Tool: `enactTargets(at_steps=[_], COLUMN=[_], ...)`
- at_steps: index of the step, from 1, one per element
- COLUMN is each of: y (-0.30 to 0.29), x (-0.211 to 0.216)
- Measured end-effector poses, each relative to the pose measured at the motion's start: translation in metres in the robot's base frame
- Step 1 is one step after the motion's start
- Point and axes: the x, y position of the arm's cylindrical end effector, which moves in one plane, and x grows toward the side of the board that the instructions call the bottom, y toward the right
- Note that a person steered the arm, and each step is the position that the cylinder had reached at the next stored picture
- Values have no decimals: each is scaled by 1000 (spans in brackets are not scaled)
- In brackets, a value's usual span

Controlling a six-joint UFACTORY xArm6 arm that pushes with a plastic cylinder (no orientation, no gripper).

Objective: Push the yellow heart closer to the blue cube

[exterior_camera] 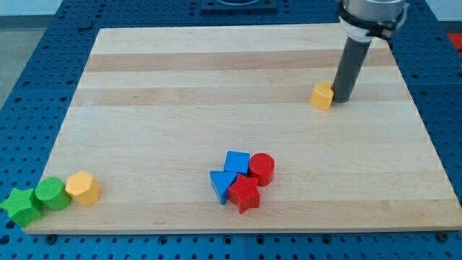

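Resting on the wooden board (216, 87) near the view's upper right, my tip (342, 100) sits just beside the yellow heart (322, 95), on the heart's right side as the view shows it. We cannot tell whether the two actually touch; at most a sliver of board shows between them. We carry no jaws at all, only the straight dark rod, so nothing is clasped or held; the rod simply stands upright with its lower end on the wood.

From my tip, the blue cube (237, 162) lies well apart, down toward the view's bottom and off to the left. It belongs to a tight cluster: a red cylinder (261, 169) presses against its right side, a blue triangle (221, 185) sits just below and left of it, and a red star (245, 194) lies beneath, touching the triangle and the cylinder.

Much farther from my tip, at the view's bottom-left corner of the board, three more blocks lie in a row: a yellow hexagon (83, 188), a green cylinder (51, 193) beside it, and a green star (21, 206) at the very edge.
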Motion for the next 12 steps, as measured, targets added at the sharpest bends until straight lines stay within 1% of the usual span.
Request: enactTargets(at_steps=[1, 2, 4, 6, 8, 10, 12], y=[-19, -39, -74, -127, -167, -164, -163], x=[-10, -10, 1, 8, 34, 39, 68])
